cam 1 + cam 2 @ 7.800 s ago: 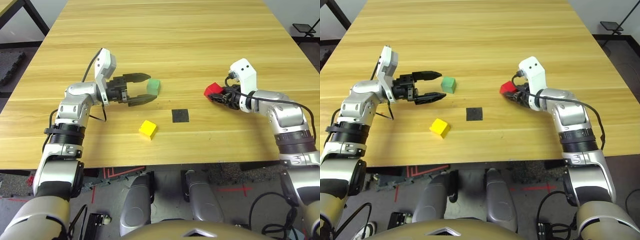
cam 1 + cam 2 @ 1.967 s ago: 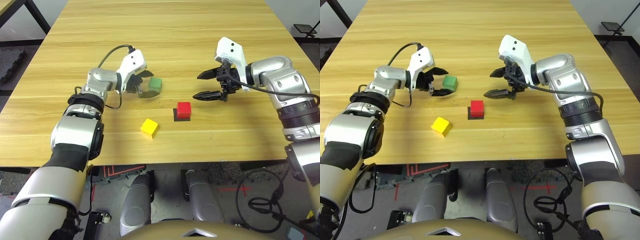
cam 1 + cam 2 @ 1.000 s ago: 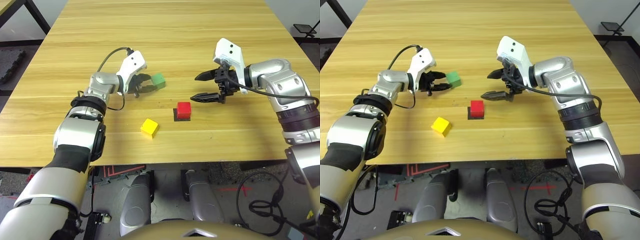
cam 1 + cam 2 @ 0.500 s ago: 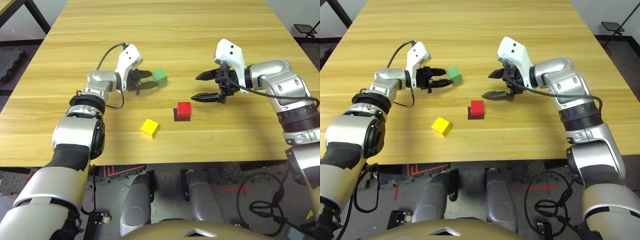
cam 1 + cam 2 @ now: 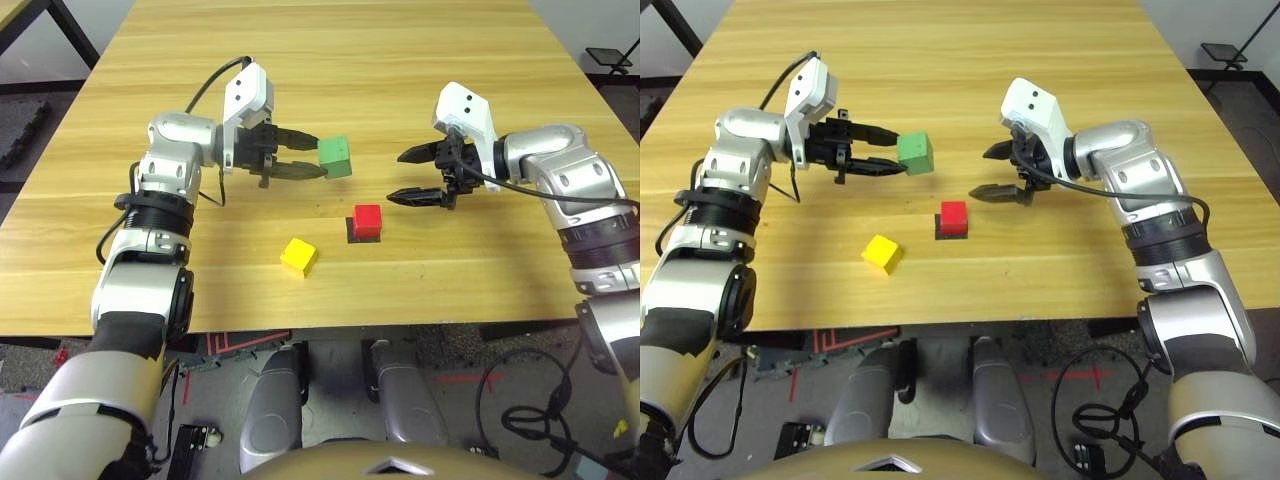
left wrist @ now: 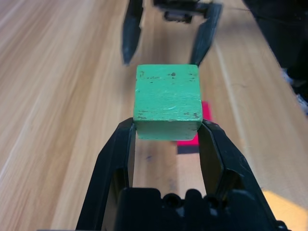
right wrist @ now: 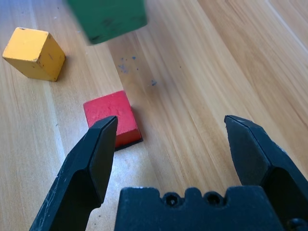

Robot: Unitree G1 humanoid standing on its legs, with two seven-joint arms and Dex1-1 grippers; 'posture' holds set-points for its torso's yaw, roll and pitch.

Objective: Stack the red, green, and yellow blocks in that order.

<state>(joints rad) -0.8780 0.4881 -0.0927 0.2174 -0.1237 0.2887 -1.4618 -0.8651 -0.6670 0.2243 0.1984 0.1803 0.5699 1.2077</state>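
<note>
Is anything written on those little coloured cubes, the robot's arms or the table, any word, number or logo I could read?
None: no text, number or logo can be read.
green block: plain faces, only scuffs and small dark specks.
red block: plain.
yellow block: plain.
black square patch under the red block: unmarked where it shows.
White wrist housings and table: no lettering visible.

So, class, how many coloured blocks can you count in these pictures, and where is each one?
3. The green block is held above the table in the left gripper; the red block sits on a black patch; the yellow block lies on the table.
</note>
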